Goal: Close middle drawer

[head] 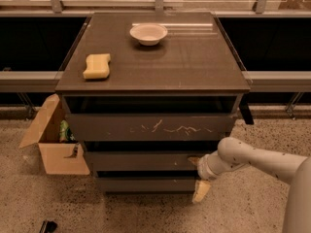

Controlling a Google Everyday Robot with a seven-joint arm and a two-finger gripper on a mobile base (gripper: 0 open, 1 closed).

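Cabinet (194, 67) at centre frame, three drawers stacked, seen from above and in front. The middle drawer (138, 161) sits at lower centre: a plain dark front under the scratched drawer front (150, 126) and above the lowest drawer front (146, 184). The scratched one stands furthest out, with a dark gap showing behind its top edge; the middle front lies back from it, a little proud of the lowest. The scratched front shadows the middle drawer's upper edge, so whether any gap remains there cannot be told. The arm (257, 159) enters from the right edge, pale and speckled, its far end cut off by the frame. The gripper (197, 175) is at the right end of the middle drawer's front, fingers spread apart with nothing between them. The upper fingertip (193, 160) is against or just at that front, though contact is hard to confirm, and the lower one hangs before the right corner of the lowest front. On the cabinet top: a pale bowl (148, 33) at the back, a yellow sponge (97, 65) at left, well apart. An open cardboard box (53, 149) stands on the floor at lower left, beside the cabinet, with something green inside that is partly hidden. A small dark object (47, 225) at the bottom edge is cut off and cannot be identified.
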